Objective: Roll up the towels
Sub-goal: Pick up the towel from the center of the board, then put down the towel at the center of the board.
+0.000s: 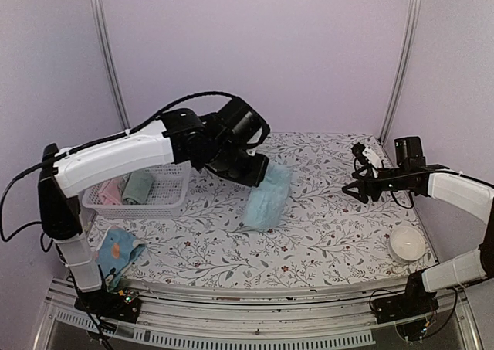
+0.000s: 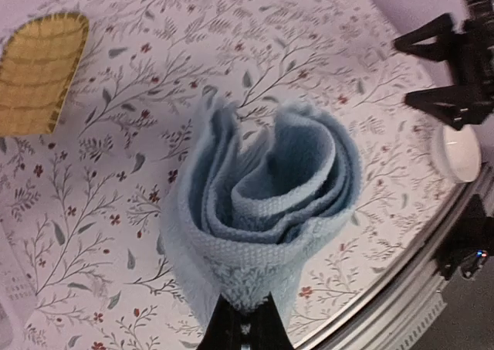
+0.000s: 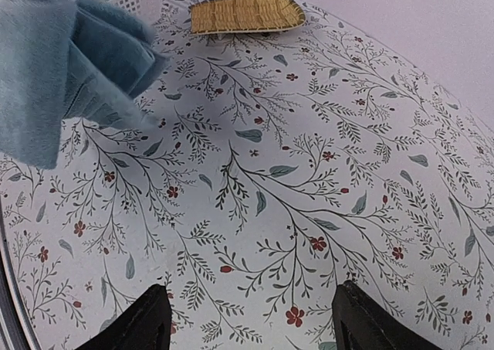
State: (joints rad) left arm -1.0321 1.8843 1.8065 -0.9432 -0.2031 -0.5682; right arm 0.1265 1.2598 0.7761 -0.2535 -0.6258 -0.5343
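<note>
The plain light-blue towel (image 1: 266,199) hangs loosely rolled over the middle of the table, its lower end near or on the cloth. My left gripper (image 1: 258,170) is shut on its upper edge. In the left wrist view the towel (image 2: 270,188) curls into a loose spiral pinched between the dark fingertips (image 2: 231,323). The smaller printed towel (image 1: 120,249) lies crumpled at the front left corner. My right gripper (image 1: 363,176) hovers open above the right side; in its own view, its fingers (image 3: 139,327) stand wide over bare tablecloth, and the held towel (image 3: 62,64) is at upper left.
A white plastic basket (image 1: 166,199) holding a pink cloth and a green cloth stands at the left. A yellow ribbed tray (image 2: 38,72) lies at the far side. A white bowl (image 1: 405,244) sits at the front right. The table's front edge has a metal rail (image 1: 255,311).
</note>
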